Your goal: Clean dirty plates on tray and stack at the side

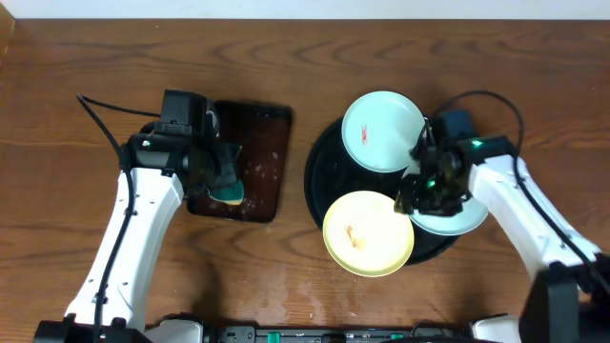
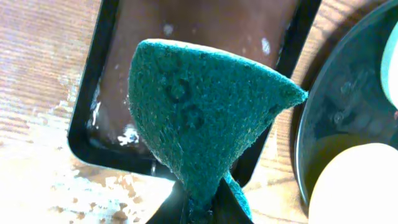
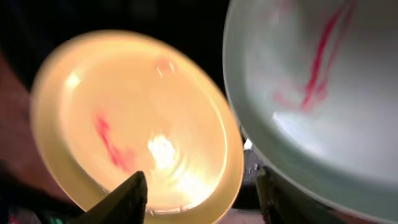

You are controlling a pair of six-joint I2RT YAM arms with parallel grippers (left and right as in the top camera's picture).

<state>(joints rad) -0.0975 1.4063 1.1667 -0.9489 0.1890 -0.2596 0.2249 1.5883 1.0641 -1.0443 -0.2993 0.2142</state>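
Though crowded, tray point(image 1: 318, 177) partly bare

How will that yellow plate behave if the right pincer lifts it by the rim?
The yellow plate looks rigid and glossy, so probably slippery. Shallow and wide, gripped at one edge it would likely tilt. It seems perched on the black tray rim, so pushing may rock it.

Dark rectangular tray point(image 1: 262, 143), wet inside; green sponge point(image 2: 205, 118) over its corner; wooden table point(image 1: 286, 276), damp specks.
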